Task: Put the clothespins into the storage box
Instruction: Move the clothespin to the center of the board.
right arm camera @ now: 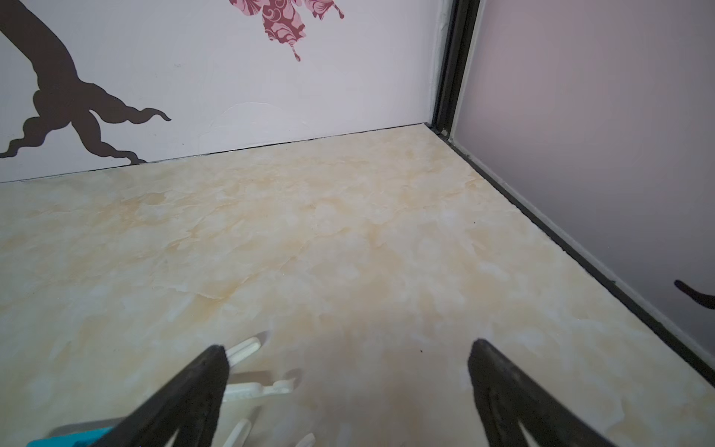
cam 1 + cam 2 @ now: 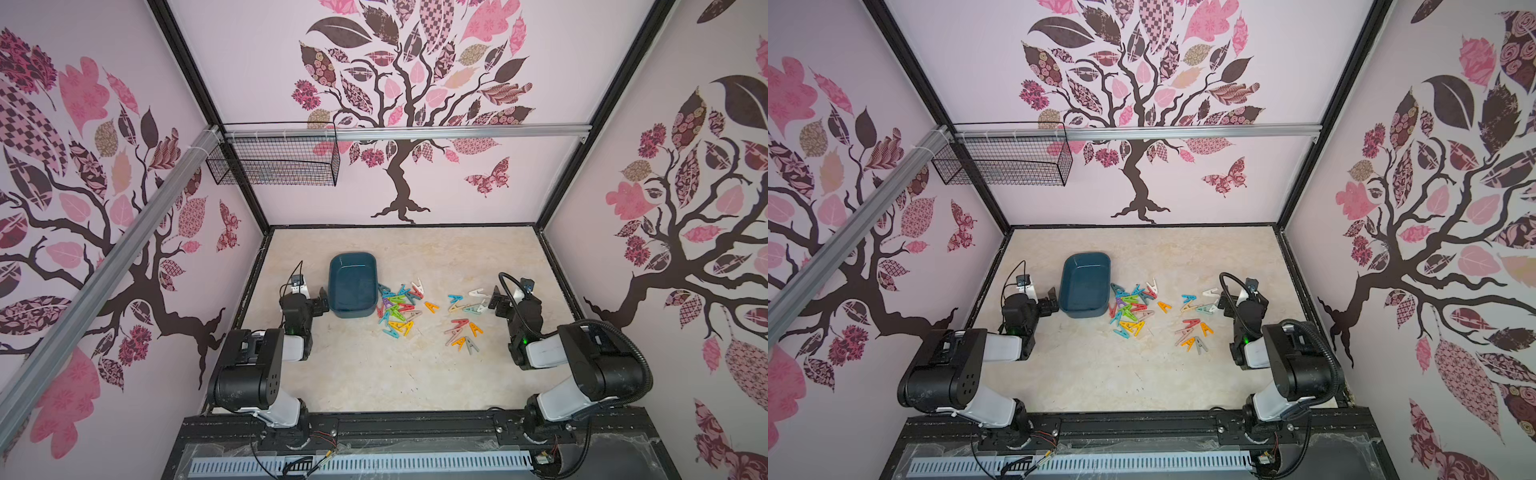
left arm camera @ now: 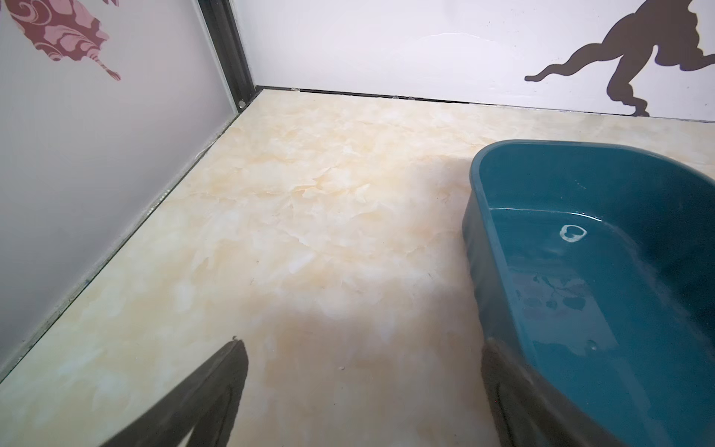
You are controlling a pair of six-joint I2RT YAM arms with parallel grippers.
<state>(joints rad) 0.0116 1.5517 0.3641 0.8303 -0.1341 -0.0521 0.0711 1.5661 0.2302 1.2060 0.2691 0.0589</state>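
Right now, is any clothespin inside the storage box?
No, the storage box holds nothing; the clothespins lie on the table beside it.

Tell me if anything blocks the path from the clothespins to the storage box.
Nothing visible does. The nearest clothespins lie right beside the storage box, which is empty; only its own low wall must be cleared.

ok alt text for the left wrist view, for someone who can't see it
An empty dark teal storage box sits on a beige marble-look table, with the open left pincer low over the table, one finger right beside the box's outer wall. Pale decorated walls stand behind.
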